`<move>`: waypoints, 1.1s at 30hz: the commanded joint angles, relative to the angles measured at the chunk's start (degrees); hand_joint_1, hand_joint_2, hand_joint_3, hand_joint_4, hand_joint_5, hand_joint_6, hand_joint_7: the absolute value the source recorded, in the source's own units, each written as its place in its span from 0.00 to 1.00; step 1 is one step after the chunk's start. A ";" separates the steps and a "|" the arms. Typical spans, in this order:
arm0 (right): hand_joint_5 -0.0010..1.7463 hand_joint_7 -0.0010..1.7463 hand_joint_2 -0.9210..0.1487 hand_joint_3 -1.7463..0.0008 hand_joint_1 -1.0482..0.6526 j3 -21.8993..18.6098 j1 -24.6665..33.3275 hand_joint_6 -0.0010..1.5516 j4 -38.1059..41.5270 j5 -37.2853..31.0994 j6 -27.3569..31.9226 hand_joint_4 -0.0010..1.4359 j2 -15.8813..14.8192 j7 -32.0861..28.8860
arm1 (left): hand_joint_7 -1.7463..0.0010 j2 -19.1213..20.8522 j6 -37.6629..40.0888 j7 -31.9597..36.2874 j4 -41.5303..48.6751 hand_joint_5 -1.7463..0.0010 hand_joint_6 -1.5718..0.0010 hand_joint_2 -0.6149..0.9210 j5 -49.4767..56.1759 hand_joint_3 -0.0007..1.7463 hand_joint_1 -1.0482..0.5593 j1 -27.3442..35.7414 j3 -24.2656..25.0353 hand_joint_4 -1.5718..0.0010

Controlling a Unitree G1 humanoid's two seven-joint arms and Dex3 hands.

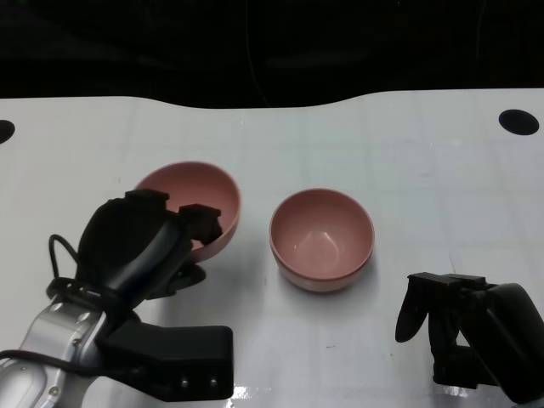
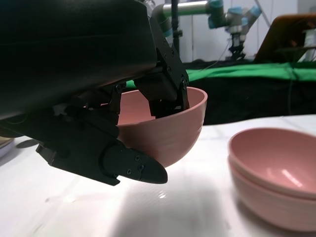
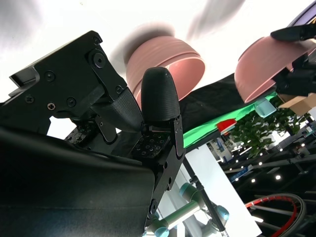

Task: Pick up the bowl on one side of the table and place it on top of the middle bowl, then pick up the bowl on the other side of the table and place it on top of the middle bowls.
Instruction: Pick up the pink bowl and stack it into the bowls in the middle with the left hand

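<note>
Nearest the head camera, at about seven o'clock, the left robot hand [image 1: 161,242] reaches forward from its silver forearm and grips a pink bowl [image 1: 204,204] by its near rim. Fingers hook over the rim into the bowl while another finger presses the outer wall from below. In the left wrist view this held bowl [image 2: 168,133] is tilted and raised off the white bench [image 1: 408,153], with only a shadow beneath it.

At about five o'clock, the right robot hand [image 1: 450,319] sits low over the bench. Its fingers are curled downward and hold nothing.

Near the centre of the bench sits the middle stack [image 1: 322,240]: two pink bowls, one nested inside the other, upright. The left wrist view shows the double rim [image 2: 276,173] clearly. The held bowl lies at nine o'clock from this stack, near it but not touching.
</note>
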 commanded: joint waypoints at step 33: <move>1.00 0.86 0.73 0.08 0.55 0.76 -0.55 0.56 0.84 -1.44 0.93 0.67 -0.34 -0.92 | 0.45 -11.67 -10.73 3.92 17.03 0.13 0.41 0.91 -1.45 0.15 0.52 -15.98 -9.72 0.46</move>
